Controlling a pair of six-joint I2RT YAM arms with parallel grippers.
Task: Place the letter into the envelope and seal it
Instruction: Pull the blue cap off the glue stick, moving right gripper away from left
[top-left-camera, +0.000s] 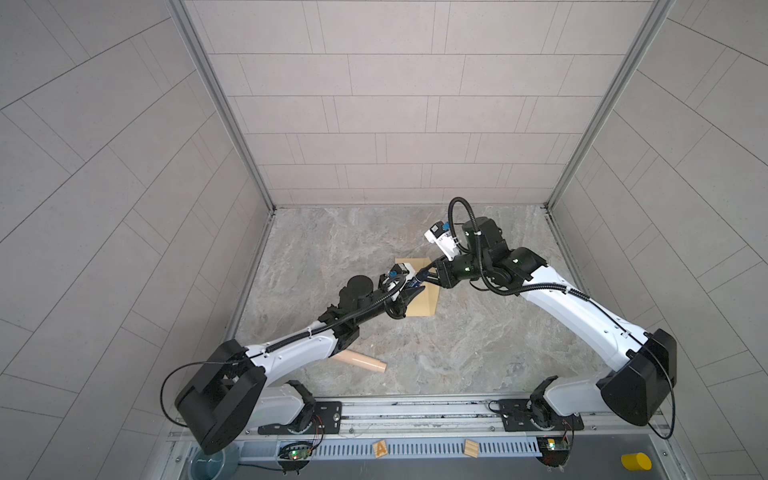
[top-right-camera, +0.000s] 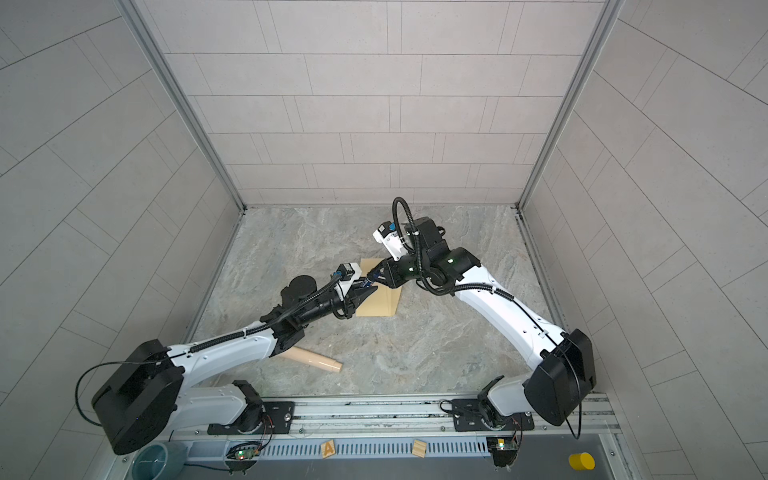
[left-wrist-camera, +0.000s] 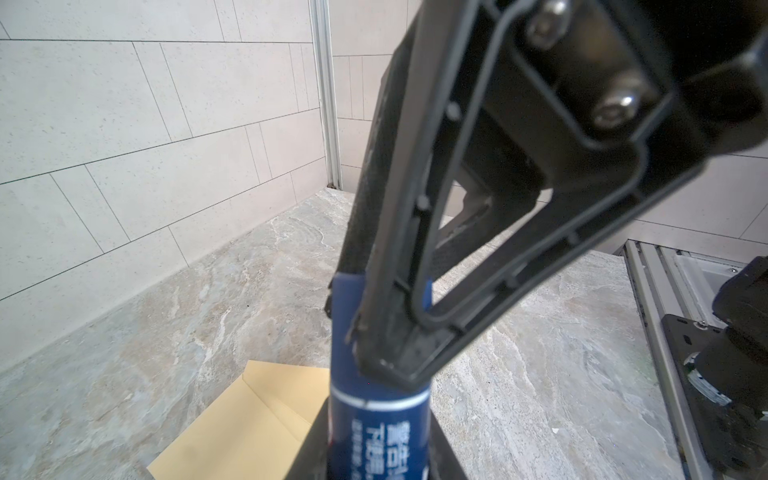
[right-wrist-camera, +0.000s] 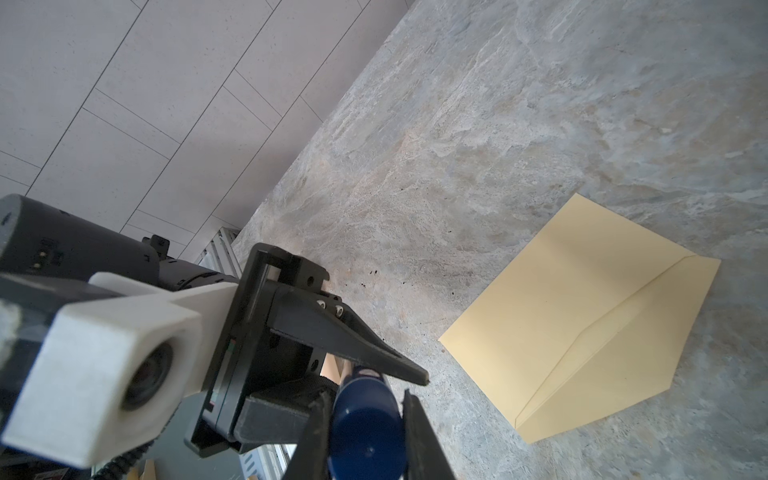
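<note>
Right wrist view: the right gripper (right-wrist-camera: 365, 415) has its two dark fingers closed on the rounded end of a dark blue glue stick (right-wrist-camera: 365, 434). The left gripper (right-wrist-camera: 374, 380) clamps the same stick from the opposite side. Left wrist view agrees, showing the stick's labelled barrel between the left fingers and its far end pinched by the right ones.

In both top views the two grippers meet nose to nose just above the envelope (top-left-camera: 424, 305). It is tan and lies flat near the middle of the marble-patterned desk (top-left-camera: 478, 353), with its angled flap apparently unfolded. The letter shows in no view, so whether it is inside the envelope cannot be told. A beige cylinder (top-left-camera: 363, 361) lies well apart, beside the left arm.

The arms look set to pull the cap off. A pull off the stick's axis could let the smooth barrel slip through the fingers. The cap could also come free with a jerk and drop the stick. Nothing pins the envelope, so a knock would slide it. Gluing the flap with no letter inside would spoil the task.
</note>
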